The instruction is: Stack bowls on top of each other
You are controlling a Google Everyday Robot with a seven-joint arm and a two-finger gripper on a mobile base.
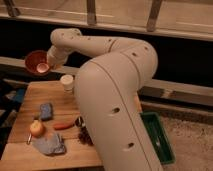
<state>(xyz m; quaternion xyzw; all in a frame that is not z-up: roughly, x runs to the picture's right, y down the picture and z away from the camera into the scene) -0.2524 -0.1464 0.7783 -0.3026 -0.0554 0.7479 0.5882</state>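
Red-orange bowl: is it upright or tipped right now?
Tipped. The red-orange bowl is at the gripper, up off the wooden table near its far left corner, with its inside turned toward the camera.

Lab-like room with wooden table (61, 100), railing (91, 12); pincer (49, 61) grips red bowl (33, 60) near table's corner.
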